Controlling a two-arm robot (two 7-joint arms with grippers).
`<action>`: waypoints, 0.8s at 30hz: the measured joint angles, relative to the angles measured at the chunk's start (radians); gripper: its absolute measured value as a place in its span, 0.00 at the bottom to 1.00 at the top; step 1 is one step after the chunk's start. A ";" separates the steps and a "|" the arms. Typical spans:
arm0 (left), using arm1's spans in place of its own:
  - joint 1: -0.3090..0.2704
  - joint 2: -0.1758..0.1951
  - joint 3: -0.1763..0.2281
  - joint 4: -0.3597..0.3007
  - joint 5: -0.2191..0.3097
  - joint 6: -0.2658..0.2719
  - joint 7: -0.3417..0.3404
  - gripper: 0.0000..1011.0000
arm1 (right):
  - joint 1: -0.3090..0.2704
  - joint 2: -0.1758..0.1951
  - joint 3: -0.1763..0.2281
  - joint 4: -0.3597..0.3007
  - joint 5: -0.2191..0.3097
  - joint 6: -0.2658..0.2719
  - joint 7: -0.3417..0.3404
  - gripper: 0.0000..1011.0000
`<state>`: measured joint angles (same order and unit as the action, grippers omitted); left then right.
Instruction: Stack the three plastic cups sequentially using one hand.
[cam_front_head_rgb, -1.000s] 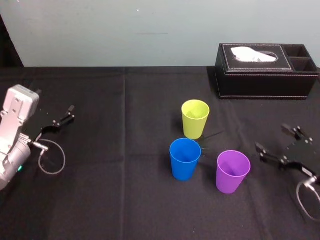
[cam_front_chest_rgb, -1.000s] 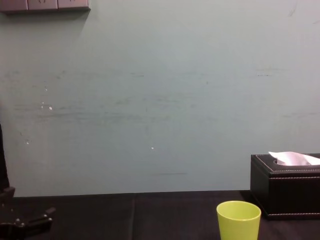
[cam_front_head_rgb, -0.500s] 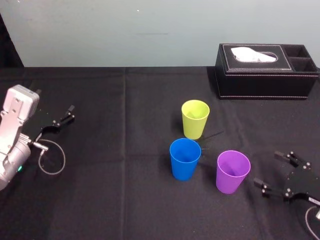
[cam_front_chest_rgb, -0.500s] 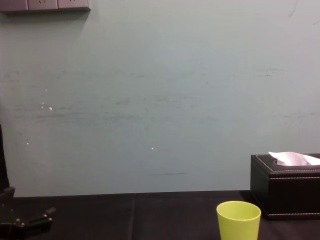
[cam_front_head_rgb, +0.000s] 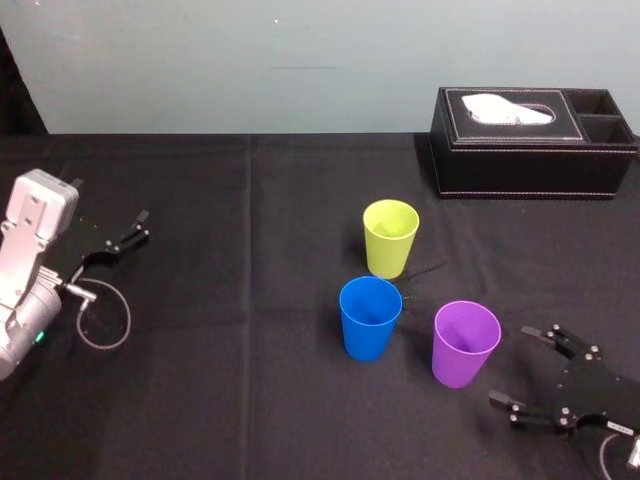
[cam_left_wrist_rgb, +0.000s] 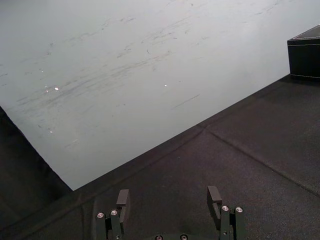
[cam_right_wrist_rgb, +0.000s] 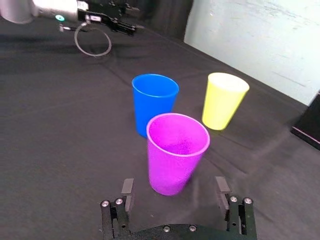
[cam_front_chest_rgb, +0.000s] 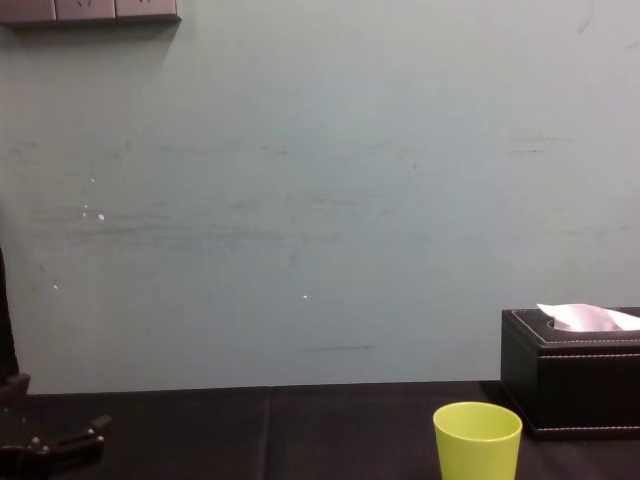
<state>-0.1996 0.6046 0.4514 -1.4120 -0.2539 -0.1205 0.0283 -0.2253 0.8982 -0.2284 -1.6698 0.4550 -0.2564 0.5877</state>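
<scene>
Now the right gripper (cam_front_head_rgb: 512, 367), fingers open, has lined up beside the purple tapered plastic cup (cam_front_head_rgb: 465, 345), ready to grasp; the left gripper (cam_left_wrist_rgb: 168, 197) idles, fingers open.

Smooth plastic cups (cam_right_wrist_rgb: 177, 150); matt black cloth (cam_front_head_rgb: 220, 400)

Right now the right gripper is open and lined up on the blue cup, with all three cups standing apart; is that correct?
Not quite: the open right gripper faces the purple cup, not the blue cup, as the right wrist view shows. All three, the yellow-green cup included, do stand apart. The left gripper sits parked far left.
</scene>
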 joint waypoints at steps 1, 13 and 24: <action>0.000 0.000 0.000 0.000 0.000 0.000 0.000 1.00 | 0.001 -0.002 0.000 0.000 0.001 -0.001 0.005 0.99; 0.000 0.000 0.000 0.000 0.000 0.000 0.000 1.00 | 0.020 -0.060 0.006 0.012 0.050 0.045 0.047 0.99; 0.000 0.000 0.000 0.000 0.000 0.000 0.000 1.00 | 0.039 -0.111 0.004 0.023 0.055 0.087 0.056 0.99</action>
<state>-0.1995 0.6047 0.4514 -1.4120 -0.2539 -0.1205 0.0283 -0.1862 0.7868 -0.2245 -1.6472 0.5102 -0.1693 0.6440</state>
